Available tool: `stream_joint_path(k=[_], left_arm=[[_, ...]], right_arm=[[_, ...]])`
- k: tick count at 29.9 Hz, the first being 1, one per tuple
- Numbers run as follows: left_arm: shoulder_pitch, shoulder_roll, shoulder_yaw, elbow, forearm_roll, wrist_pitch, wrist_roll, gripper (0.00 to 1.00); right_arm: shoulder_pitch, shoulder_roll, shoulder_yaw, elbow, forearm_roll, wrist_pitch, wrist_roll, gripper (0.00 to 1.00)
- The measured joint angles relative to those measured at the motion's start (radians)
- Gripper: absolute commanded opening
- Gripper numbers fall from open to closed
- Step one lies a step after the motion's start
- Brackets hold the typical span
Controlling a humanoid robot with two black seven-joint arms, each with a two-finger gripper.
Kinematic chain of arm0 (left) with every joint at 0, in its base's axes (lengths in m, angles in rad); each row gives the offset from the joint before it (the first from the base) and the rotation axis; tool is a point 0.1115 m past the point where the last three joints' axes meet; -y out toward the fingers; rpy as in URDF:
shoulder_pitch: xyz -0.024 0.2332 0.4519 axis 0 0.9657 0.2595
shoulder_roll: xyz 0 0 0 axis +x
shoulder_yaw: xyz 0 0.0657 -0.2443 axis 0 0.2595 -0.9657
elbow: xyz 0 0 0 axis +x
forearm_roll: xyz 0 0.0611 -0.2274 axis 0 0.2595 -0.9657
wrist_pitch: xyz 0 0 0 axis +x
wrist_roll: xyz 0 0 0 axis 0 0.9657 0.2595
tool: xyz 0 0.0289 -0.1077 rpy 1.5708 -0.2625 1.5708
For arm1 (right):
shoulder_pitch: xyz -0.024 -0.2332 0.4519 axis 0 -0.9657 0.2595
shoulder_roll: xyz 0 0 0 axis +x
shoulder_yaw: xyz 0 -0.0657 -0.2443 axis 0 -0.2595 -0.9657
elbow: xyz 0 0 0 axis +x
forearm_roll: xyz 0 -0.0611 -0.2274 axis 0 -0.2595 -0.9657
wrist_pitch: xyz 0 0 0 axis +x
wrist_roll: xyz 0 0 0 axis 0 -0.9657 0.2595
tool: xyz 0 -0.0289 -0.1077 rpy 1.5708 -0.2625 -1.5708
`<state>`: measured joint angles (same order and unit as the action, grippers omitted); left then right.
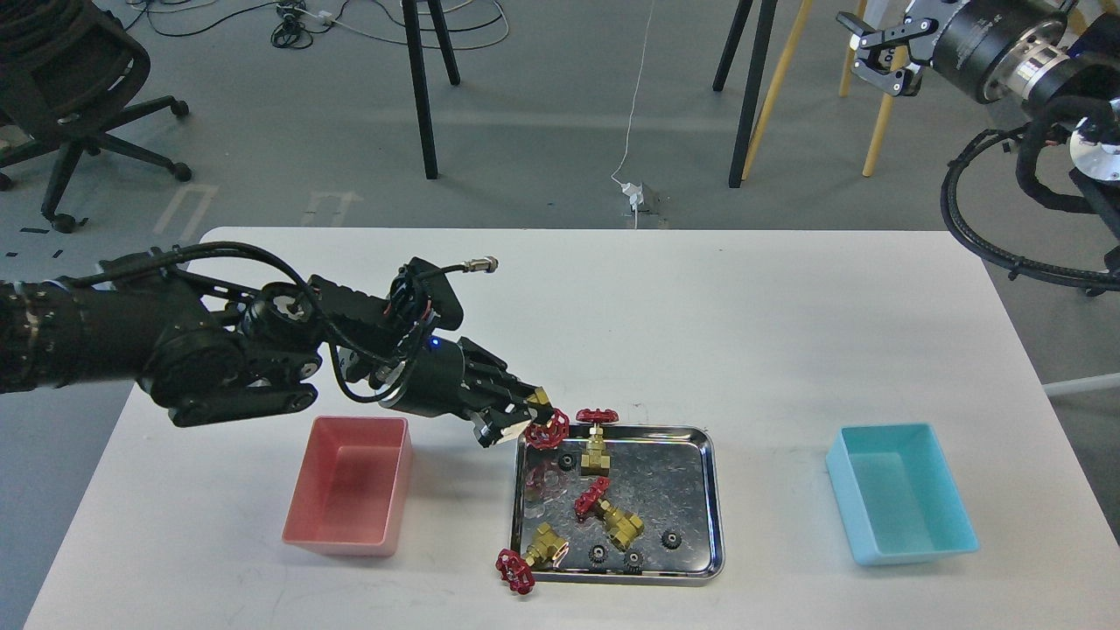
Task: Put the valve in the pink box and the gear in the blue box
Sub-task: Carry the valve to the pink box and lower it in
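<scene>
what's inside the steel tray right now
In the steel tray: three valves, the last hanging over the front left rim, plus several black gears. The left gripper holds a fourth valve over the tray's back left corner, hiding that spot.

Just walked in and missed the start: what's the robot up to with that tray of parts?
It is sorting parts out of the steel tray. The left pincer is shut on a valve at the tray's upper-left corner, beside the pink box, which is empty. Three more valves and several small black gears sit in the tray. The blue box is empty too. The right pincer hangs open, raised far off to the right.
</scene>
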<state>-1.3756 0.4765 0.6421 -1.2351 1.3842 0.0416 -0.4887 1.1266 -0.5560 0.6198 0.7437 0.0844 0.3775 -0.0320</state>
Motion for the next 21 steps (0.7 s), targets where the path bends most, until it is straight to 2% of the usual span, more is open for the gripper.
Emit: stream_joint_path(k=[6, 11, 15, 21], left_arm=[[-0.050, 0.290, -0.008, -0.208, 0.110, 0.000, 0.000, 0.12], [-0.035, 0.494, -0.016, -0.271, 0.258, 0.000, 0.000, 0.12], [0.023, 0.563, -0.022, -0.273, 0.328, 0.000, 0.000, 0.12], [0.092, 0.572, -0.034, -0.265, 0.346, 0.000, 0.000, 0.12]], right_arm=[[0.001, 0.001, 0.019, -0.001, 0.000, -0.001, 0.000, 1.00], [-0.003, 0.003, 0.021, -0.001, 0.000, -0.001, 0.001, 1.00], [-0.004, 0.011, 0.023, -0.002, 0.000, -0.001, 0.001, 1.00], [-0.004, 0.013, 0.023, -0.001, 0.000, -0.002, 0.001, 1.00]])
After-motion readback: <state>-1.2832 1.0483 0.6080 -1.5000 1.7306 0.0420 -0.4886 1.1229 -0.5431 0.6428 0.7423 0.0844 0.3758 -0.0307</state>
